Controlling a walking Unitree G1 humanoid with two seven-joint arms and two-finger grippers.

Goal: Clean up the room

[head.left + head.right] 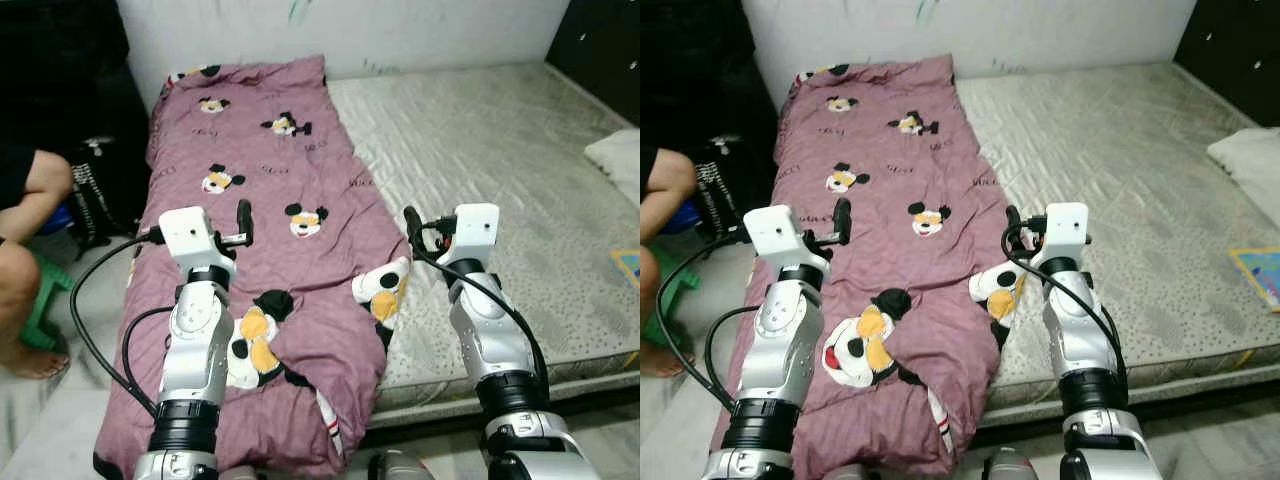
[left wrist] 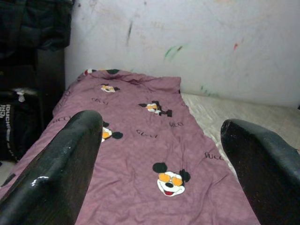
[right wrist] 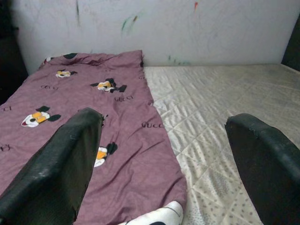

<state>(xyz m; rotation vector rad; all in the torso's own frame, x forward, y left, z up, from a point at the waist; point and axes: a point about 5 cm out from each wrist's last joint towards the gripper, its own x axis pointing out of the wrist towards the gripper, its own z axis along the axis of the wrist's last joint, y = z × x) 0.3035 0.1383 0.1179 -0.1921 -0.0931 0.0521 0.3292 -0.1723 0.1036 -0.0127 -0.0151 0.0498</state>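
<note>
1. where the head views reach furthest left, a person's bare knee and foot (image 1: pixel 30 290) sit beside a green stool (image 1: pixel 40 300) on the floor, with a black bag (image 1: pixel 95 195) against the dark furniture behind.
2. next comes the purple blanket (image 1: pixel 260 200), printed with cartoon mice, spread lengthwise over the left part of the mattress (image 1: pixel 500 180); its near end hangs off the bed edge, and a fold near the right border turns up a white and yellow patch.
3. the left gripper (image 1: pixel 243 222) hovers over the blanket with fingers parted; the left wrist view shows that gap plainly, plus a scribbled white wall (image 2: pixel 187 42) and a mouse face lying between the fingers (image 2: pixel 61 164).
4. the right gripper (image 1: pixel 410 225) hangs just past the blanket's right border, above bare mattress, jaws spread and empty; its wrist view shows the blanket edge running between the fingers (image 3: pixel 56 168).
5. far right, the head views add a white pillow (image 1: pixel 620 160) and a colourful flat item (image 1: pixel 1260 272) on the mattress.
</note>
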